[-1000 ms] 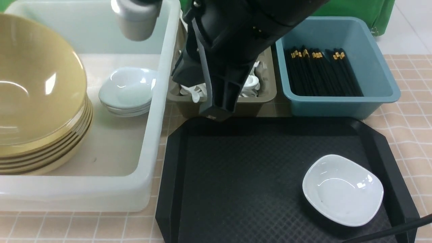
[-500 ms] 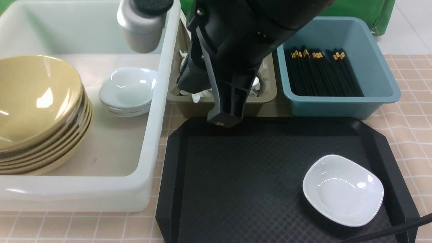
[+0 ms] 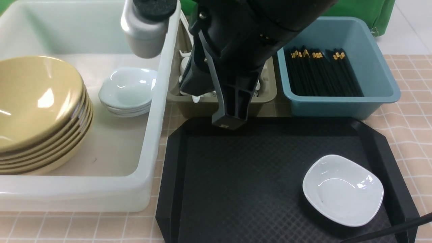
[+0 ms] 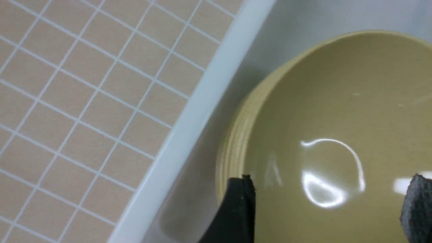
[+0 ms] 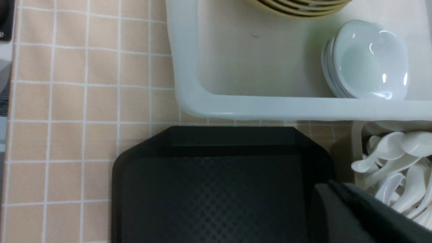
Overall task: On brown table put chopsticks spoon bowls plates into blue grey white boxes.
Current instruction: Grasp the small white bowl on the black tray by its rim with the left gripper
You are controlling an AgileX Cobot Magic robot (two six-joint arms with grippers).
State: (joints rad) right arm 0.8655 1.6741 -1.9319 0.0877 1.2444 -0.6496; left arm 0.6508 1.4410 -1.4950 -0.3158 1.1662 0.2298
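The left jaws stand wide apart and hold nothing. One black fingertip (image 4: 240, 209) and the padded one opposite it both show over the top of the stacked yellow bowls (image 4: 337, 128). The stack sits directly beneath them inside the white tub (image 3: 158, 111), whose wall runs just beside those jaws. A stack of small white plates (image 3: 127, 88) rests in the same tub, on the side of the bowls toward the right jaws.

The right jaws are pressed together and empty. Their black fingers (image 3: 232, 101) point down over the far edge of the black tray (image 3: 243, 175). Just behind them is the olive-grey bin (image 3: 197, 108), heaped with white spoons (image 5: 395, 158). To their right, the teal-blue bin (image 3: 381, 77) holds the black chopsticks (image 3: 320, 72).

A lone plate (image 3: 342, 189) lies on the tray, well apart from the right jaws — nearer the robot and off to their right. The gridded table (image 3: 408, 111) carries everything.
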